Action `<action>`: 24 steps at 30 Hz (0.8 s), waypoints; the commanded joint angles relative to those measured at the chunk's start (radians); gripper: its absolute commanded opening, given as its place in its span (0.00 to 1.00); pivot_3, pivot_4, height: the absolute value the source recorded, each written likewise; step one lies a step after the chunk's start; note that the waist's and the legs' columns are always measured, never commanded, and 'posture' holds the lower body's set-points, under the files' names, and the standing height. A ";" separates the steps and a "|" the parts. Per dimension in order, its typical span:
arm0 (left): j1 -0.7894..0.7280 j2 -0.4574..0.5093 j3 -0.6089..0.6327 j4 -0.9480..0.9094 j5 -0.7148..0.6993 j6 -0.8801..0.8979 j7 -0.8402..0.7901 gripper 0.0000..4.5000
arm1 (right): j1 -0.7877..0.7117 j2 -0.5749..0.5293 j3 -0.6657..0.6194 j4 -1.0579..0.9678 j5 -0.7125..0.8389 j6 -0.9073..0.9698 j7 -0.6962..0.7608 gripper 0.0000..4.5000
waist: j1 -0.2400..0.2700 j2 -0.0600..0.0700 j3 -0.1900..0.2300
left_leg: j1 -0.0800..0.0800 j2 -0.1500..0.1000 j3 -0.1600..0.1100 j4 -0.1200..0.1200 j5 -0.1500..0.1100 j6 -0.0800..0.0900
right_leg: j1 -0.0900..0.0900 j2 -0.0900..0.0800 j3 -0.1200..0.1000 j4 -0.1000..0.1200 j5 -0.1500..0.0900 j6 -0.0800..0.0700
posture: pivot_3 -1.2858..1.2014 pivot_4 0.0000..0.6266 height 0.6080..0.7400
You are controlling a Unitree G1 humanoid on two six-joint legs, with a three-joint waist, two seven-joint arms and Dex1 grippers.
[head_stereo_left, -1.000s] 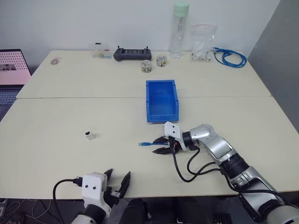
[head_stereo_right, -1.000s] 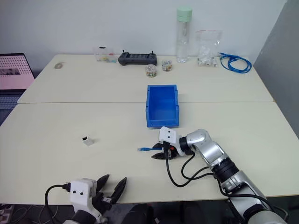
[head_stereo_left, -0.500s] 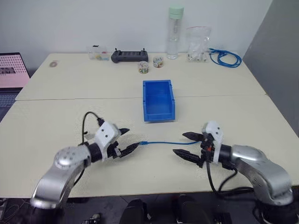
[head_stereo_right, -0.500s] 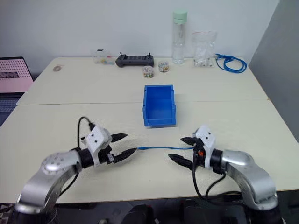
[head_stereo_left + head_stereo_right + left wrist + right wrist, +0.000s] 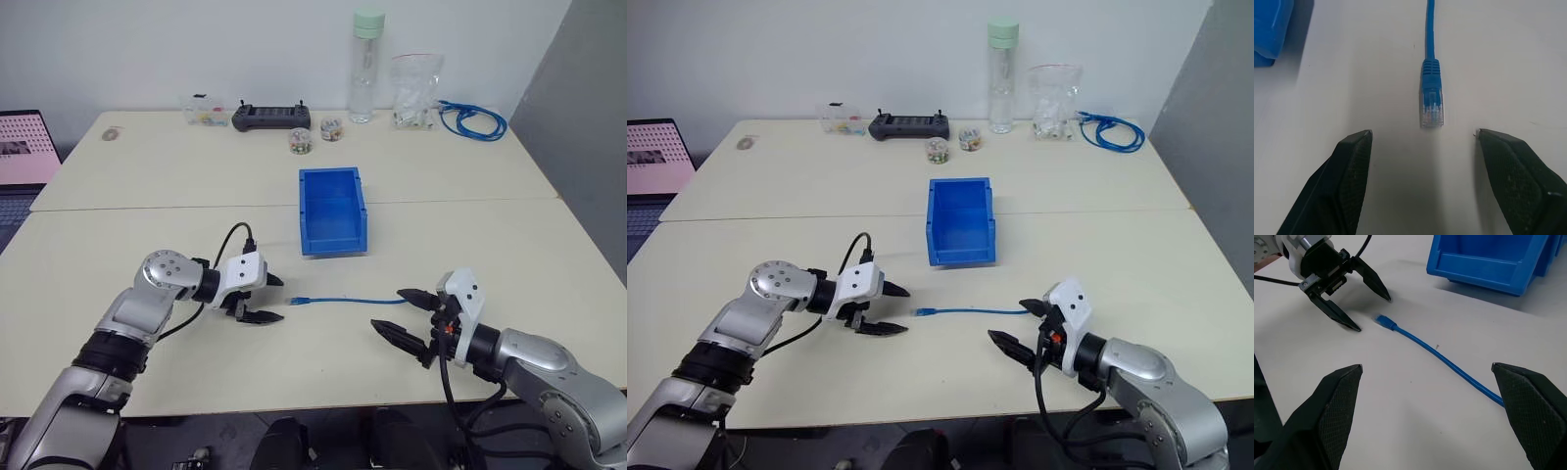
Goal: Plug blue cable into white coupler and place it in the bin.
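Blue cable (image 5: 353,301) lies flat on your tabletop (image 5: 118,255), stretched left to right just on the near side of the bin (image 5: 333,210), with nothing pinching it. Your left gripper (image 5: 270,300) is spread partway, its plug end just short of the fingertips (image 5: 1352,161). Your right gripper (image 5: 400,311) is spread too, at the cable's right end.

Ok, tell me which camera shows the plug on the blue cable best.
The left wrist view: the plug lies right ahead between the open jaws, its clear tip and blue boot plain. The right wrist view shows the blue cable running to a small plug. In the head views the plug is only a speck on the table.
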 commanded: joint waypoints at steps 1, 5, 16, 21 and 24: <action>0.023 -0.039 -0.027 -0.019 0.006 0.009 -0.018 0.80 | 0.011 -0.005 -0.017 -0.034 0.025 -0.024 -0.023 1.00 | 0.001 0.000 0.000 | 0.000 0.000 0.000 0.000 0.000 0.000 | 0.000 0.000 0.000 0.000 0.000 0.000 | 0.52 0.24 1.00; 0.029 -0.059 -0.026 -0.005 0.024 0.003 -0.009 0.80 | 0.006 -0.007 -0.017 -0.025 0.035 -0.029 -0.036 1.00 | 0.003 -0.001 -0.001 | 0.000 -0.001 0.000 0.001 0.000 0.000 | 0.001 -0.001 0.000 0.000 0.000 0.001 | 0.52 0.24 1.00; 0.013 -0.100 -0.021 0.061 0.031 -0.006 -0.020 0.49 | -0.015 -0.022 -0.005 -0.009 0.056 -0.030 -0.054 1.00 | 0.006 0.000 -0.003 | 0.001 -0.001 0.000 0.001 0.001 0.002 | 0.001 -0.001 0.000 0.000 0.001 0.002 | 0.52 0.24 1.00; 0.022 -0.100 -0.030 0.071 0.051 -0.014 -0.020 0.26 | -0.012 -0.041 0.000 -0.011 0.064 -0.028 -0.061 1.00 | 0.006 0.000 -0.003 | 0.001 -0.001 0.000 0.001 0.001 0.002 | 0.001 -0.001 0.000 0.000 0.001 0.002 | 0.52 0.24 1.00; 0.026 -0.083 -0.029 0.073 0.057 -0.012 -0.023 0.11 | -0.012 -0.043 -0.001 -0.014 0.070 -0.026 -0.067 1.00 | 0.005 0.000 -0.004 | 0.001 -0.001 0.000 0.001 0.001 0.002 | 0.001 -0.001 0.000 0.000 0.001 0.002 | 0.52 0.24 1.00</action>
